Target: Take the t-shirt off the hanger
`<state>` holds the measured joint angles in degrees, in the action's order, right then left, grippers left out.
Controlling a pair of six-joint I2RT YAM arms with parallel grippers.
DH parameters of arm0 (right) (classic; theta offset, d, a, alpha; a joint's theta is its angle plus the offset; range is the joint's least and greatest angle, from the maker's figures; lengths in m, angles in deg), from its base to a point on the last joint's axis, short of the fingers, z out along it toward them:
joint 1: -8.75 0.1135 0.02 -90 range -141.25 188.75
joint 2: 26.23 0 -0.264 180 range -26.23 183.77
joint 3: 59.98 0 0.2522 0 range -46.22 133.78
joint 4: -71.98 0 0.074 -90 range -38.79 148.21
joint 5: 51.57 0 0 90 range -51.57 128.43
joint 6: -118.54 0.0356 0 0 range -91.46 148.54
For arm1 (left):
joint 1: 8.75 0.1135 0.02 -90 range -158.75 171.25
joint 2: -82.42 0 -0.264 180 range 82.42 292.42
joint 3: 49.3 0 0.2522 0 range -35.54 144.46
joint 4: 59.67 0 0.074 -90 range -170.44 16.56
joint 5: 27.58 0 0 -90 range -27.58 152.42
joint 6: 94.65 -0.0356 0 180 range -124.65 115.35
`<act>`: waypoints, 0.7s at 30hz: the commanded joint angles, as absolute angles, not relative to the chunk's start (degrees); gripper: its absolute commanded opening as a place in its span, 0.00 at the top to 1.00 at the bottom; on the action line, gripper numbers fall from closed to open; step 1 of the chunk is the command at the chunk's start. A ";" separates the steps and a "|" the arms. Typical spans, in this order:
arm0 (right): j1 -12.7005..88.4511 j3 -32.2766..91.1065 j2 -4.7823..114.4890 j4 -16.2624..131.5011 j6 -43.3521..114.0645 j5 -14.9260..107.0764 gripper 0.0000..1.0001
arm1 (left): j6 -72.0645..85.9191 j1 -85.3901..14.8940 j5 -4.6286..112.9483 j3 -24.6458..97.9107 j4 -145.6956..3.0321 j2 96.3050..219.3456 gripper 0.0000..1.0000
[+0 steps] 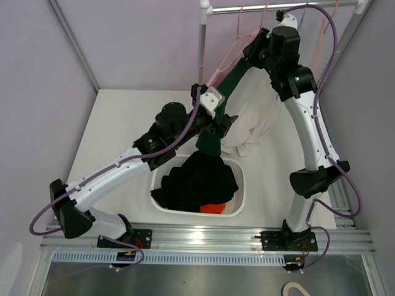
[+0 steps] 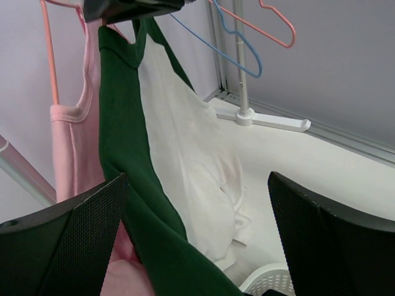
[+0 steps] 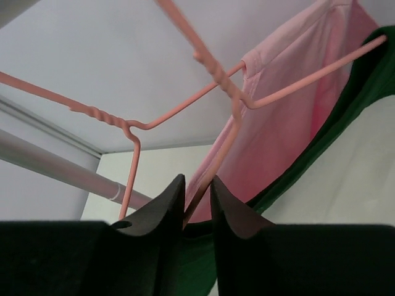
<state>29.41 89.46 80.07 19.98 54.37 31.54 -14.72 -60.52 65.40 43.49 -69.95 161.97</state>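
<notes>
One green-and-white t-shirt point(image 1: 253, 117) is your target. It hangs from the rail point(image 1: 278, 7) at the back of the table, its hem sagging to just behind the laundry basket point(image 1: 241, 185). A pink top point(image 2: 74, 135) hangs right beside it.

Your right gripper point(image 3: 197, 191) is up at the collar, its fingers still closing on the wire of the pink hanger point(image 3: 216, 80). From the wrist view I judge this to be the hanger that carries the shirt, though the collar hides where they meet.

Your left gripper point(image 2: 197, 185) is spread fully wide and holds nothing. It faces the green sleeve panel from close by, and I cannot tell whether it touches the cloth.

The step in hand looks like bracing the hanger while the free claw lines up on the fabric. Next you'd need to close the left fingers on the green cloth alone, keeping clear of the pink top. Then draw the shirt down and sideways off the hanger's shoulder while the right gripper keeps the hanger steady.

No brand, label or writing is readable on the shirt, the basket or the arms.
</notes>
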 commanded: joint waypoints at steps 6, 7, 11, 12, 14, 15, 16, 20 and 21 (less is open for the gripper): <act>33.18 92.74 78.89 20.34 48.85 20.25 0.92 | -13.62 -60.08 63.65 42.69 -66.93 159.68 0.01; 33.62 92.56 78.54 20.25 48.41 18.41 0.91 | -13.62 -60.08 63.48 42.77 -66.93 159.76 0.00; 35.46 92.65 77.92 20.24 46.21 15.24 0.91 | -13.35 -60.08 62.95 43.04 -66.93 160.29 0.00; 35.73 92.74 77.84 20.25 45.77 14.97 0.92 | -13.27 -60.08 62.77 42.95 -66.93 160.29 0.01; 35.99 92.82 77.57 20.42 45.16 14.09 0.98 | -13.00 -60.08 62.86 42.95 -67.02 160.29 0.00; 36.34 92.91 77.48 20.60 44.72 13.91 1.00 | -13.00 -60.08 62.86 43.04 -67.02 160.29 0.01; 36.52 93.09 77.48 20.86 43.84 13.48 1.00 | -13.00 -60.08 62.86 42.95 -67.11 160.20 0.00; 36.79 95.62 77.48 21.39 42.08 12.60 1.00 | -13.09 -60.08 62.86 43.21 -67.37 160.03 0.00; 36.87 96.25 77.48 21.39 41.82 12.59 1.00 | -13.09 -60.16 62.86 43.21 -67.55 159.94 0.00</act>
<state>36.45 91.21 80.05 17.92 44.22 15.01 -13.82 -60.52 63.94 42.88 -69.25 161.27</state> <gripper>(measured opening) 0.026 0.994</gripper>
